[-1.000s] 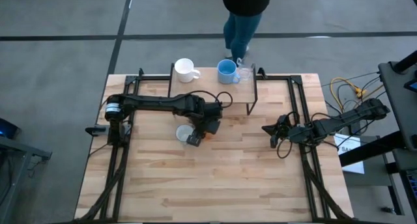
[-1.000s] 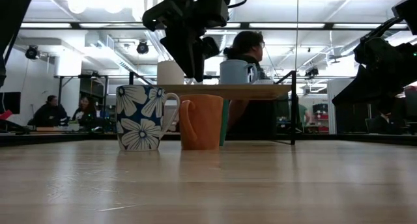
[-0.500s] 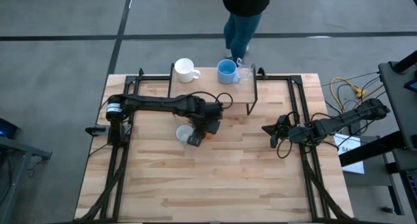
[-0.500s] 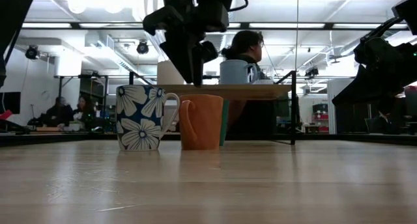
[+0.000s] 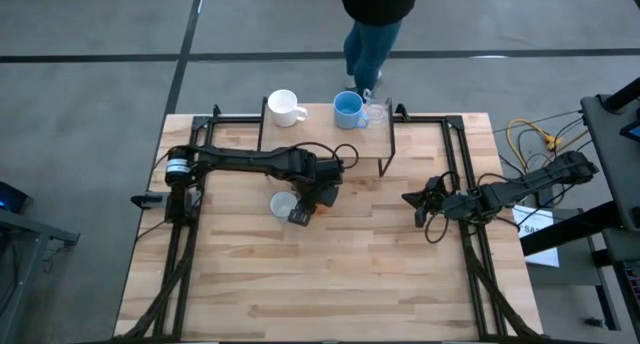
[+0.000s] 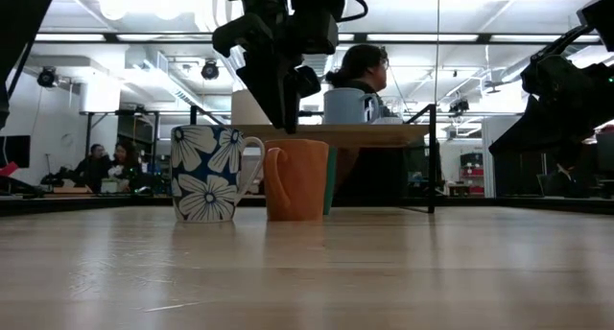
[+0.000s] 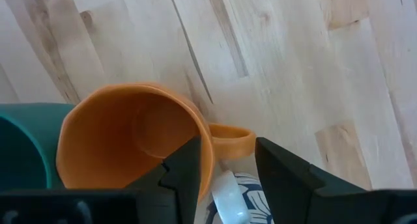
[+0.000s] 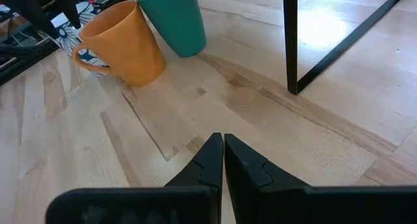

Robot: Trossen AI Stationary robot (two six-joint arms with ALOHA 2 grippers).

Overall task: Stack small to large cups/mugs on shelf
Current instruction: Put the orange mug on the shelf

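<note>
Hovering directly above the orange mug (image 7: pixel 133 142), the left gripper (image 7: pixel 225 162) hangs with fingers spread, one finger over the mug's rim and the other outside, near the handle; nothing is held yet.

Nearest row, on the table (image 5: pixel 330 274):
- Floral mug (image 6: pixel 207 173), dark blue with white flowers, upright, just beside the orange mug.
- Orange mug, upright, handle toward the floral mug.
- Dark green cup (image 8: pixel 174 19), touching or just behind the orange mug.

Middle: the shelf (image 6: pixel 336 133), wooden top on thin black legs. It carries a white mug (image 5: pixel 284 106), a light blue mug (image 5: pixel 348 108) and a clear glass (image 5: pixel 374 111) at the blue mug's side.

Off to the side: the right gripper (image 8: pixel 223 160), fingers pressed together and empty, parked low over bare table, well apart from the cups.

Beyond the table: a person (image 5: pixel 375 24) standing behind the shelf.

Step in hand, by judgement: approach to grasp the orange mug. The next move calls for a descent so the fingers straddle the rim wall, then closing, without nudging the floral mug or green cup alongside.
</note>
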